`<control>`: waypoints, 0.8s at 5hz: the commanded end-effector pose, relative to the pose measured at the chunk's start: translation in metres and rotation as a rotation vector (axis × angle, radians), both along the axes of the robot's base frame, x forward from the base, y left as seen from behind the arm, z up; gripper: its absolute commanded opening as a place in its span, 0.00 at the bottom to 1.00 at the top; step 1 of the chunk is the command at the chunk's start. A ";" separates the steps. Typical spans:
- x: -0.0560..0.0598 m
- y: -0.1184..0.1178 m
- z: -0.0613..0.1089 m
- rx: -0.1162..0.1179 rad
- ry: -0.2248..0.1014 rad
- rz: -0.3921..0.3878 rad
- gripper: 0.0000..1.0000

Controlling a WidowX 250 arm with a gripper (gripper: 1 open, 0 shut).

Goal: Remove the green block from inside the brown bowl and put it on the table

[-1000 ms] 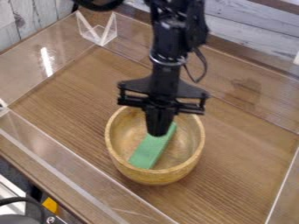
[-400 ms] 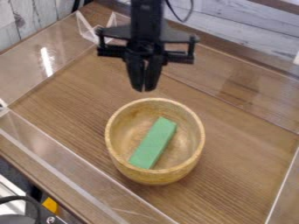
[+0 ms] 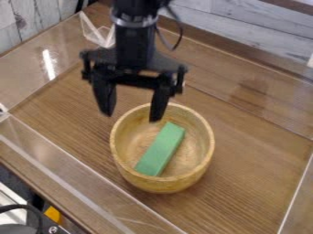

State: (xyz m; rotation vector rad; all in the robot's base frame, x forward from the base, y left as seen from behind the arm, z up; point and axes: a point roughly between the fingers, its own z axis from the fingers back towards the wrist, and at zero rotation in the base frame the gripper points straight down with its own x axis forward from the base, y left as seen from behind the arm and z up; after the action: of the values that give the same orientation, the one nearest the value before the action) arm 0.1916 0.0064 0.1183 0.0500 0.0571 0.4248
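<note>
Looking down, we see the gripper [image 3: 134,99] spread wide and empty above the bowl's [image 3: 126,154] far rim; the block [image 3: 162,149] lies inside the bowl on the table [image 3: 251,119].

Open claw [image 3: 132,101] hangs above brown bowl [image 3: 126,154]; green block [image 3: 162,149] unobstructed; acrylic walls [image 3: 73,196] bound table [image 3: 251,123].

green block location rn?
In the camera view the green block lies inside the brown bowl, lower centre of the frame, leaning against the bowl's inner wall. The open gripper hangs just above and left of it, not touching.
</note>
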 end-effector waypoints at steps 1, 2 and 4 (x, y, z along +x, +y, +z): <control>-0.003 -0.002 -0.015 0.008 -0.039 -0.060 1.00; -0.007 -0.009 -0.027 0.006 -0.039 -0.042 1.00; -0.004 -0.025 -0.043 -0.001 -0.038 -0.068 1.00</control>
State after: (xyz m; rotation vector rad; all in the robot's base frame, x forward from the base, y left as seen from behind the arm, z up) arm 0.1820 -0.0191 0.0695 0.0484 0.0456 0.3594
